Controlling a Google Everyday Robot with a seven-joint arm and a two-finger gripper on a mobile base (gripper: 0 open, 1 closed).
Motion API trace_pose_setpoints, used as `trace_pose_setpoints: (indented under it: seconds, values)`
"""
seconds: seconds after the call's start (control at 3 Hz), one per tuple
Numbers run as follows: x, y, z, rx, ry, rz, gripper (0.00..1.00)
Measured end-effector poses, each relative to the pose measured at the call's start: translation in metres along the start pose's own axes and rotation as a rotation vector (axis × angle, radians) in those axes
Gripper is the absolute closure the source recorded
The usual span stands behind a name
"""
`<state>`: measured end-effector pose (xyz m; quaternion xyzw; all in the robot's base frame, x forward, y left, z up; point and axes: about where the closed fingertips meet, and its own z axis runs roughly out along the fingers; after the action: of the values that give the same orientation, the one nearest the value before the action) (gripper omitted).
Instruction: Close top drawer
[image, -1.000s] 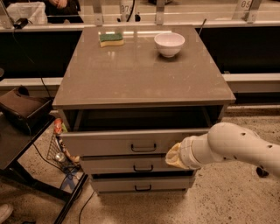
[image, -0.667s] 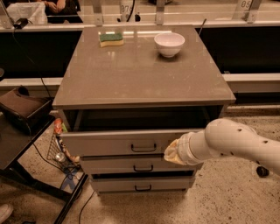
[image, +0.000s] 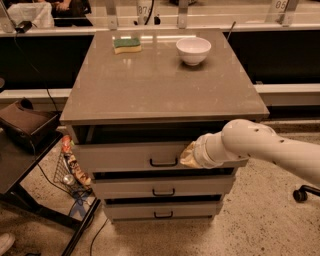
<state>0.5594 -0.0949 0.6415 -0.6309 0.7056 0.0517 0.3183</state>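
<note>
The top drawer (image: 120, 156) of the grey cabinet stands partly pulled out, with a dark gap under the countertop. Its front panel carries a small black bar handle (image: 163, 162). My white arm (image: 260, 147) comes in from the right. My gripper (image: 189, 155) is at the drawer's front panel, just right of the handle, and appears to touch it. The fingers point left toward the handle and are visible.
Two shorter drawers (image: 162, 187) sit below. On the countertop (image: 160, 85) are a white bowl (image: 193, 50) and a green-and-yellow sponge (image: 127, 45). A black stand (image: 25, 150) and a wire basket of items (image: 70, 167) are at the left. A castor wheel (image: 300, 194) is at the right.
My arm and gripper have moved forward, pushing the drawer in. The drawer looks less far open than before.
</note>
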Motion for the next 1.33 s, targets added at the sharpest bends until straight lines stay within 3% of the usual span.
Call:
trace_pose_setpoints:
  seconds: [0.33, 0.67, 1.33]
  values:
    - [0.000, 0.000, 0.000, 0.000, 0.000, 0.000, 1.00]
    - [0.002, -0.018, 0.005, 0.004, -0.020, 0.021, 1.00]
    - [0.008, -0.013, -0.008, -0.002, -0.028, 0.037, 1.00]
